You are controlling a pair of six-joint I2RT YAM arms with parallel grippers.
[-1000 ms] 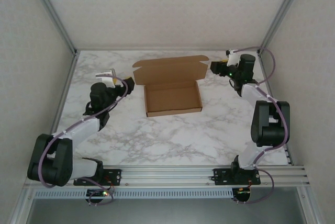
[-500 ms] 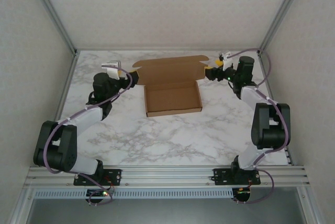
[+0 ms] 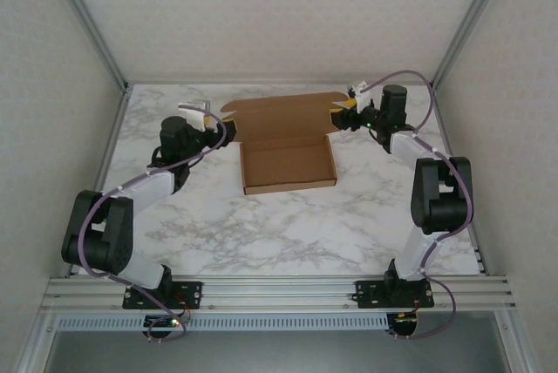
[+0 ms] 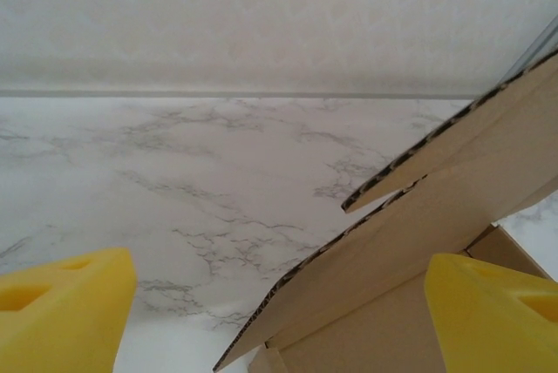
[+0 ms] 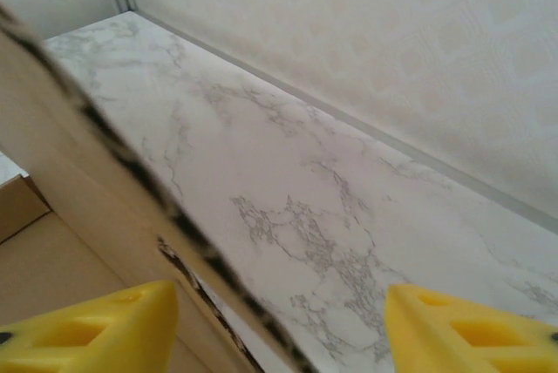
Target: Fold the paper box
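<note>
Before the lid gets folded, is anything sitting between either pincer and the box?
Nothing visible is in the way. The left pincer and right pincer are both open at the two ends of the box lid. Each wrist view shows just the lid's cardboard edge and bare table between the fingers.

The white, grey-veined counter (image 3: 261, 225) carries the paper box (image 3: 288, 164). The box's tray sits flat on it, between the left hand (image 3: 215, 129) and the right hand (image 3: 336, 118).
</note>
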